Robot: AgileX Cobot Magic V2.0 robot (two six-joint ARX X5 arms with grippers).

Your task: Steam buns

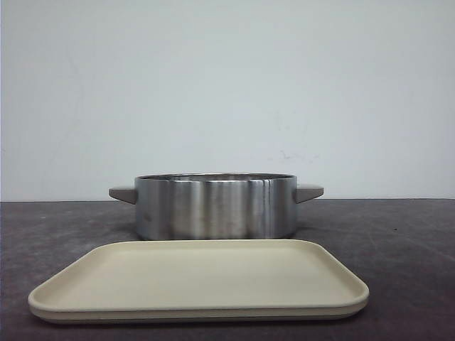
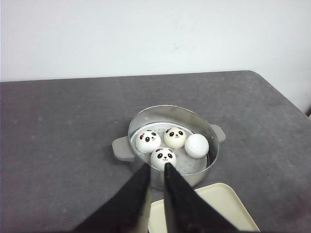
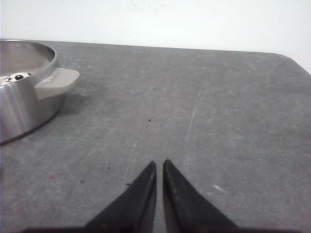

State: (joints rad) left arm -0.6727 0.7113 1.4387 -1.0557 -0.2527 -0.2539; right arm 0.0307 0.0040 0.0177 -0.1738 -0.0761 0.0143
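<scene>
In the left wrist view, four white buns lie inside a steel steamer pot (image 2: 214,160). Three show panda faces: one (image 2: 148,141), one (image 2: 175,137) and one (image 2: 163,158) nearest my fingers. The fourth bun (image 2: 196,145) shows only plain white. My left gripper (image 2: 156,167) hovers high and well back in front of the pot, its jaws almost together and holding nothing. My right gripper (image 3: 159,162) is shut and empty over bare table, to the right of the pot (image 3: 19,107). One bun's face (image 3: 14,77) peeks over the pot's rim there. The front view shows the pot (image 1: 213,206) but no gripper.
A cream rectangular tray (image 1: 199,280) lies flat in front of the pot, with nothing on it; its corner shows in the left wrist view (image 2: 218,206). The pot has two grey side handles (image 3: 56,80). The table is dark grey, with a white wall behind.
</scene>
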